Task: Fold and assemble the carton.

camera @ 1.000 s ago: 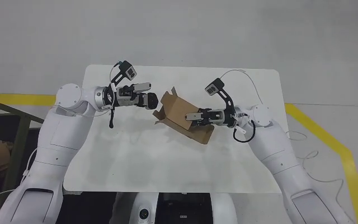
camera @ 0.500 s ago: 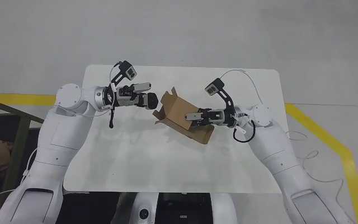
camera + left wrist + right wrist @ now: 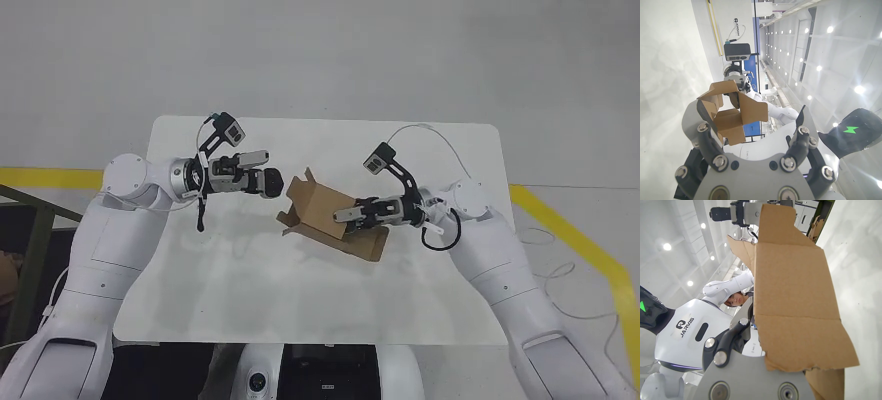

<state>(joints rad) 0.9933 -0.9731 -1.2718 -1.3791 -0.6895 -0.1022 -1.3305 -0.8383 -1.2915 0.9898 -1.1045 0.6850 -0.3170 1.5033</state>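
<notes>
Off the table's left side, brown cardboard scraps sit by a dark green frame. Onto the white table now, and the left gripper hangs over its far-left part, pointing right, jaws spread wide and grasping nothing. Its dark fingertips face the carton's open end, just beside the splayed flaps, and whether a flap brushes a fingertip I cannot tell. Centre stage, the carton: plain brown cardboard, half formed into a tube, lying on a slant from far-left to near-right in the middle of the table, between the two grippers. At its left end the flaps fan outward. Look through that open mouth from the left wrist view and there are bare cardboard walls inside, plus one dark finger of the right gripper reaching in. At the near-right end another flap juts toward the table's near edge. Whether the carton's underside rests on the table cannot be made out. Over to the right, the right gripper is clamped on the carton's upper wall, one finger outside the panel and the other inside. As for writing: the carton's faces show plain brown board crossed by fold creases, and a white wall panel beyond the table carries a short line of dark lettering.
</notes>
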